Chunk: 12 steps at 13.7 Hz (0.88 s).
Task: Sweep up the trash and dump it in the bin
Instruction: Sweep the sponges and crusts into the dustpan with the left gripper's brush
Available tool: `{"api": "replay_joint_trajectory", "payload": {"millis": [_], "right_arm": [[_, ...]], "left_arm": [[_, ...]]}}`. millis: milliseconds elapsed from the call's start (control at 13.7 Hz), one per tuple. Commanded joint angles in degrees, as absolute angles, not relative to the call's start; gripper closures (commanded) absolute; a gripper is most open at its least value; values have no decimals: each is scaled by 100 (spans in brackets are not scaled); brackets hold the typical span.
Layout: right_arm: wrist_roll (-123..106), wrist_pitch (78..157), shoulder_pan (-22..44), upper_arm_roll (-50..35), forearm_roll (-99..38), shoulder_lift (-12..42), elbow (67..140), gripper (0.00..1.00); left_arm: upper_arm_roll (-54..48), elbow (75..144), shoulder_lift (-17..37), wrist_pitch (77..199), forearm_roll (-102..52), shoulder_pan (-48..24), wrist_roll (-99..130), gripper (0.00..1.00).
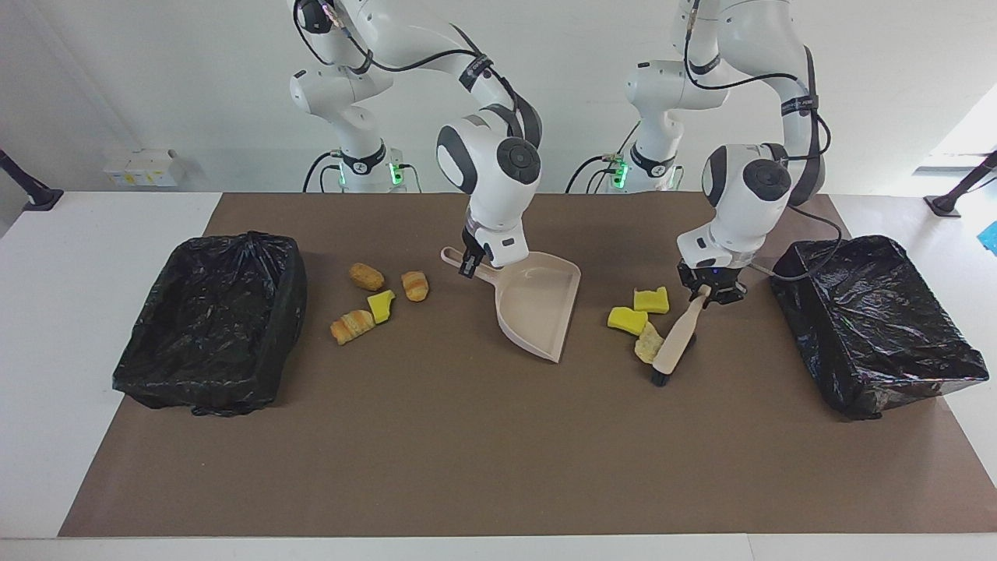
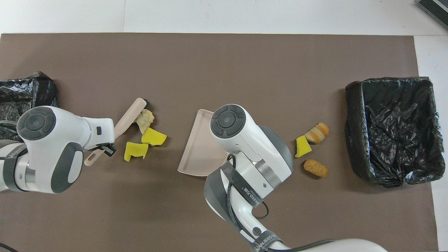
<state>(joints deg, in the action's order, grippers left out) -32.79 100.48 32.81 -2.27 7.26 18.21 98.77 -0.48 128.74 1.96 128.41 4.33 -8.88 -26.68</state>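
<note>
1. Trash lies in two clusters either side of the dustpan (image 1: 540,305): toward the left arm's end, a pale chip (image 1: 646,343) and two yellow sponges (image 1: 639,309); toward the right arm's end, three bread pieces (image 1: 366,276) and a third sponge (image 1: 380,305).
2. Your left gripper (image 1: 707,292) is clamped on the brush (image 1: 676,337) handle, with the bristles down on the mat against the chip and the chip against a sponge; that suits pushing this cluster toward the dustpan.
3. Your right gripper (image 1: 471,263) is clamped on the dustpan's handle, its mouth turned toward the brush, likely to receive the sweep.
4. Two black-lined bins (image 1: 212,321) stand well apart from the dustpan, one at each end.
5. Open mat separates the swept cluster from the dustpan; nothing blocks that path. The bread cluster sits at the dustpan's closed back, so you would need to turn it.
</note>
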Motion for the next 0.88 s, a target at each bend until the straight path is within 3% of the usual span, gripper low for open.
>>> {"api": "replay_joint_trajectory", "payload": {"millis": [0, 293, 586, 805], "right_arm": [[-3340, 10195, 3252, -246, 756, 1705, 10020, 100], [-3349, 10204, 3226, -246, 747, 1705, 10020, 100], [-3349, 10204, 3226, -246, 747, 1705, 10028, 100], [-3340, 10204, 3226, -246, 747, 1696, 10063, 100]], "left_arm": [[-9, 13069, -44, 12368, 483, -1055, -1858, 100], [-9, 13078, -140, 12234, 483, -1257, -820, 100], [9, 13113, -570, 11858, 483, -1187, -186, 100], [9, 13901, -1070, 12136, 475, -1160, -18, 100]]}}
